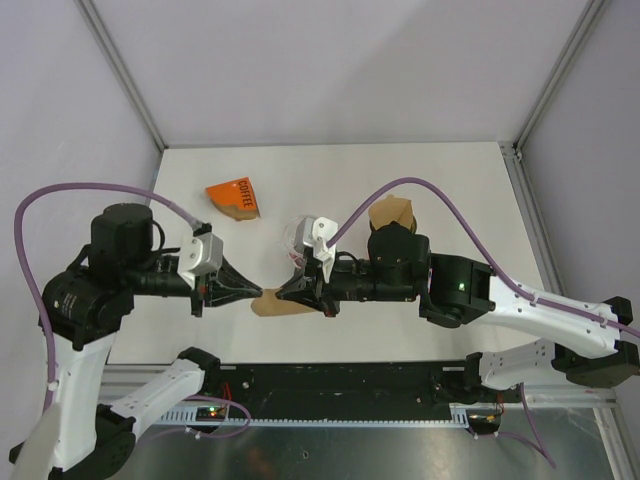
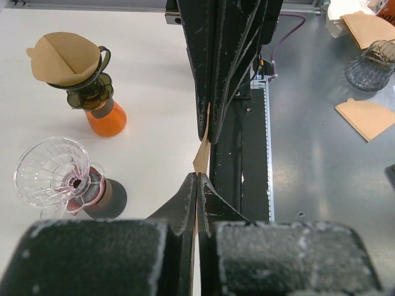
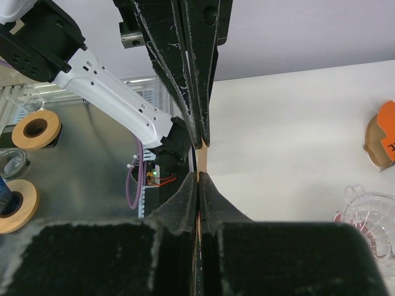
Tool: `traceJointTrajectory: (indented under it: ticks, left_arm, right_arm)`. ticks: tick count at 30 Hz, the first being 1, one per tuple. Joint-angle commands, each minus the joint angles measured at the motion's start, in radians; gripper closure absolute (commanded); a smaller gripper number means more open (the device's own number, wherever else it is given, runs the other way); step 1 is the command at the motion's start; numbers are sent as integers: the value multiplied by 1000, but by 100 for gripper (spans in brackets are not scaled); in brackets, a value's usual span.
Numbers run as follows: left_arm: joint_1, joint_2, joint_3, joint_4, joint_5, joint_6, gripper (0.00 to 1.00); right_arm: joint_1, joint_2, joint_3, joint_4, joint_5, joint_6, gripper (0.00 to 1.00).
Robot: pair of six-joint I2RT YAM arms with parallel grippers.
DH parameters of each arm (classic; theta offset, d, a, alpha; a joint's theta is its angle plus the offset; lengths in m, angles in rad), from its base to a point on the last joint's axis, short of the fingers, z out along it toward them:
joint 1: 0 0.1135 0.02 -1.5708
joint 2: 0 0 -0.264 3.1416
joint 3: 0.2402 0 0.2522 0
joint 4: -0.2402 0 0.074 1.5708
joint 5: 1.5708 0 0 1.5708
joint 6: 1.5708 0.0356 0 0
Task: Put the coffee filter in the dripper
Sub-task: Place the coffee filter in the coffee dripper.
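Grip is shared here. The left pincer (image 1: 257,293) and the right pincer (image 1: 284,293) meet tip to tip over the near edge of the white tabletop (image 1: 420,170). Each is fully closed on the same flat brown paper coffee filter (image 1: 270,306).

In both wrist views the camera's own fingers lie pressed together, with only the thin tan edge of the filter running between them. The other arm's fingers come down from the top of the picture onto that same edge. The filter hangs well clear of the table beneath them.

The clear glass cone dripper (image 2: 52,171) sits on a dark reddish base just beyond the meeting point, on the side away from the arm bases. It stands apart from the filter, and in the top view it is partly hidden by the right arm's white wrist camera.

Farther out beyond the left pincer lies an orange wedge-shaped pack printed COFFEE (image 1: 234,198).

Beyond the right pincer's wrist stands a dark plastic dripper lined with a brown filter, on an orange glass server (image 2: 86,80).

On the near side of the pincers, past the table edge, a grey metal surface (image 2: 321,185) carries a spare flat brown filter (image 2: 367,118) and a second glass dripper (image 2: 370,65).
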Motion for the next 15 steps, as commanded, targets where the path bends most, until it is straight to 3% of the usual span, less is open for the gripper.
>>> traceJointTrajectory:
  ticks: [1,15]
  left_arm:
    - [-6,10,48,5,-16,-30,100]
    - [-8,0,17,29,-44,-42,100]
  right_arm:
    - [6,-1,42,15,-20,-23,100]
    - [5,-7,29,31,-95,-50,100]
